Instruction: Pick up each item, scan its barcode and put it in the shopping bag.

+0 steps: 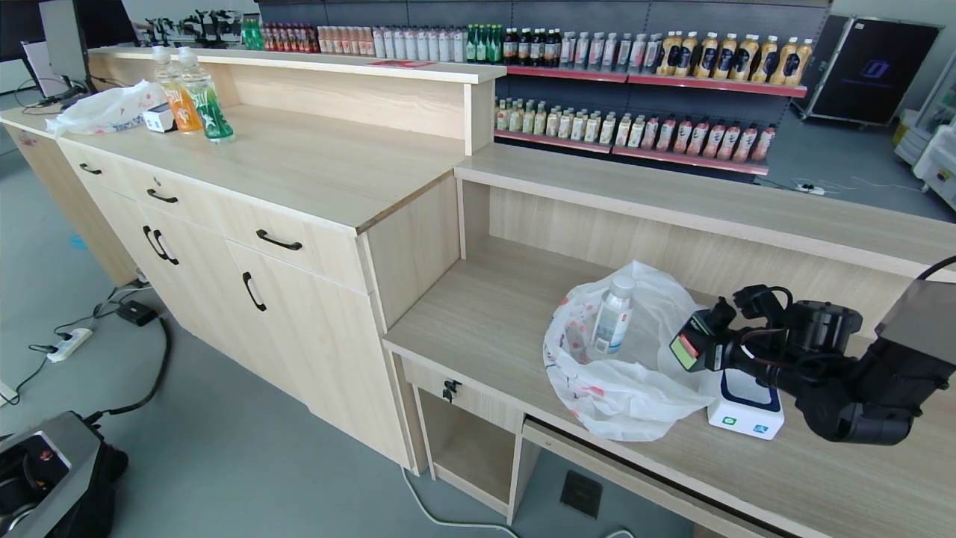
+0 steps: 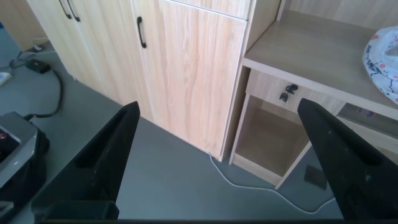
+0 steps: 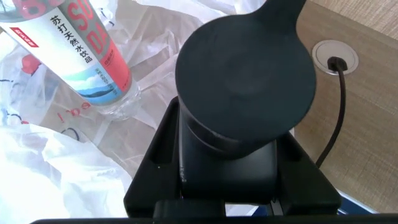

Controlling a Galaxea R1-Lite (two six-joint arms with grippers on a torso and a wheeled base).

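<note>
Just ahead of the right gripper (image 1: 730,348), clamped on a scanner (image 1: 693,350), the bottle (image 1: 612,320) in the bag (image 1: 627,392) looks light, slick and best gripped mid-body, while the left gripper (image 2: 217,107) hangs with its fingers apart.

- Bottle (image 3: 71,46): white label with red and dark characters running lengthwise.
- Shopping bag (image 1: 620,396): red print, too crumpled to read.
- White box (image 1: 743,424) on counter (image 1: 485,314): two small marks, unreadable.

We see a low wooden desk (image 1: 485,321) bearing a white shopping bag (image 1: 635,392) and, touching it, a small white box (image 1: 747,422); the higher counter (image 1: 321,168) carries an orange bottle (image 1: 179,101), a green bottle (image 1: 211,112), a small carton (image 1: 158,118) and another white bag (image 1: 104,110).
</note>
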